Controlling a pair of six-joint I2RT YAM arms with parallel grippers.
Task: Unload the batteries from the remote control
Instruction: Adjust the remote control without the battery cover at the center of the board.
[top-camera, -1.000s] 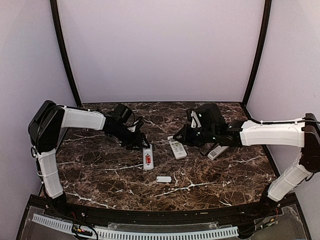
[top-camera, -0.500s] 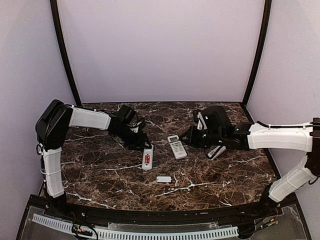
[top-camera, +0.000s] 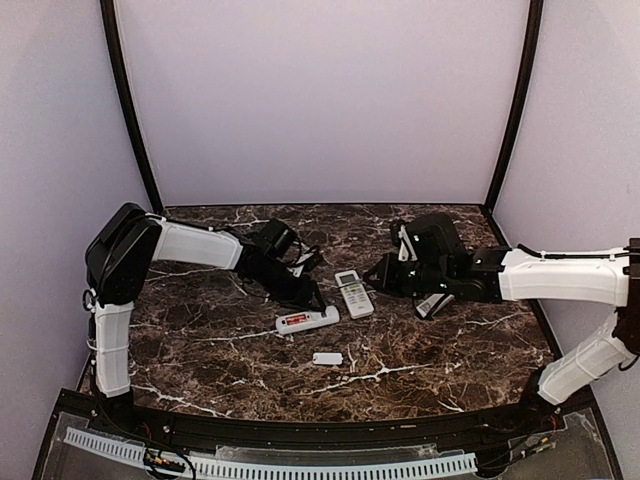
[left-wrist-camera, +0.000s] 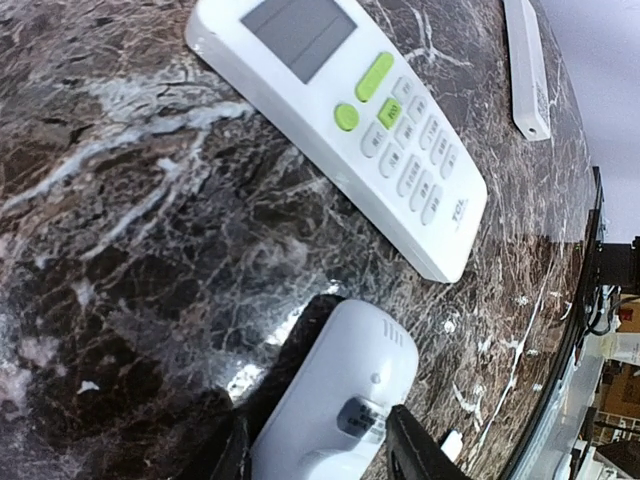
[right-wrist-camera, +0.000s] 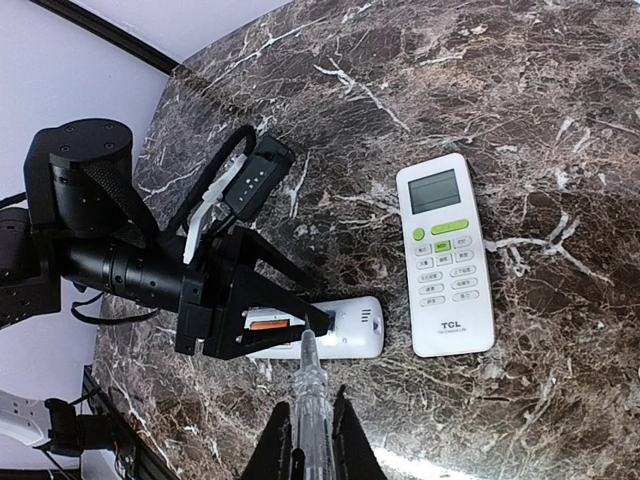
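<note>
A white remote (top-camera: 307, 320) lies crosswise on the marble table with its back up. A red-orange battery (top-camera: 297, 320) shows in its open bay, and also in the right wrist view (right-wrist-camera: 270, 323). My left gripper (top-camera: 306, 297) is part open around this remote; its fingers (left-wrist-camera: 418, 445) are at the remote's (left-wrist-camera: 335, 395) sides. My right gripper (right-wrist-camera: 311, 400) is shut on a clear pointed tool (right-wrist-camera: 308, 375), whose tip hovers by the remote (right-wrist-camera: 345, 328) just right of the battery bay. In the top view the right gripper (top-camera: 385, 275) is to the right of the remote.
A second white remote with green buttons (top-camera: 352, 293) lies face up just right of the first one, also in both wrist views (left-wrist-camera: 340, 110) (right-wrist-camera: 445, 255). A small white cover (top-camera: 327, 358) lies nearer the front. Another white piece (top-camera: 433, 304) lies under the right arm.
My left gripper moved right and swung the remote from lengthwise to crosswise. The right arm barely moved.
</note>
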